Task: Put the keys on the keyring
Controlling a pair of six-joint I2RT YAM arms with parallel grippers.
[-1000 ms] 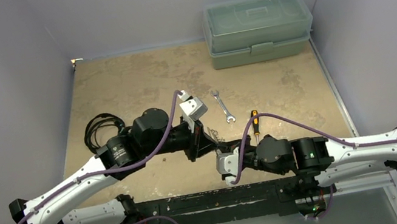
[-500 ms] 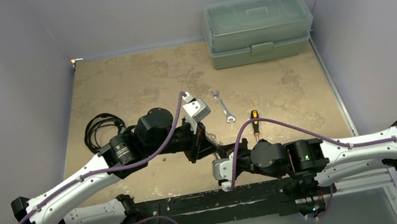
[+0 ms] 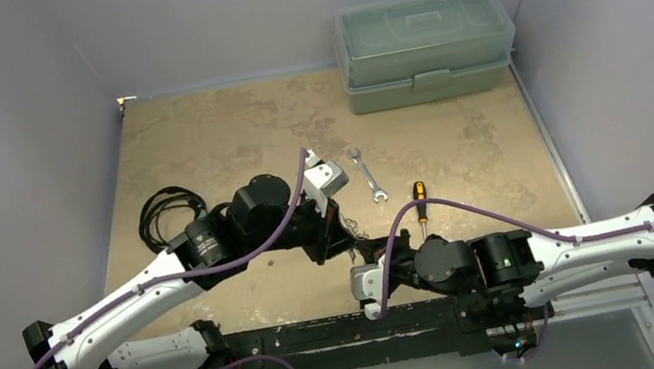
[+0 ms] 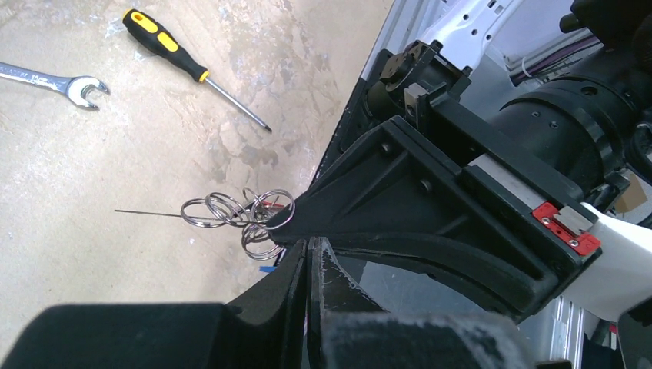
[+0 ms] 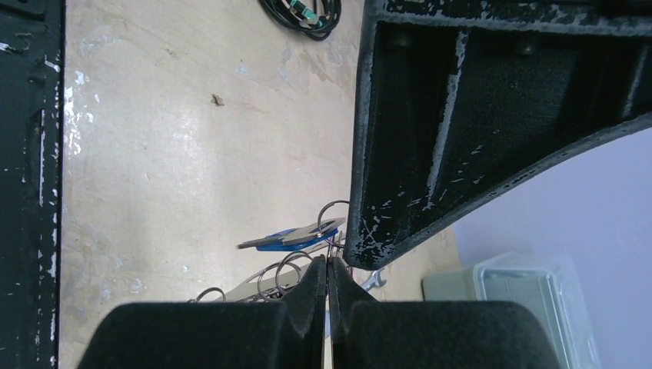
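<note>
Blue key [image 5: 281,244] lies crosswise (slightly tilted) near closed right hand [image 5: 328,263].

Left tool [image 4: 307,247] shut; right tool [image 5: 327,264] shut; both tips close together.

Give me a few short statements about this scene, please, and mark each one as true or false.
1. The green toolbox is closed. True.
2. The screwdriver lies inside the toolbox. False: it lies on the table, next to the wrench.
3. The left gripper and the right gripper both have shut jaws. True.
4. The coiled black cable lies on the right arm's side. False: it lies on the left arm's side.
5. A cluster of wire rings sits where the two grippers meet. True.
</note>
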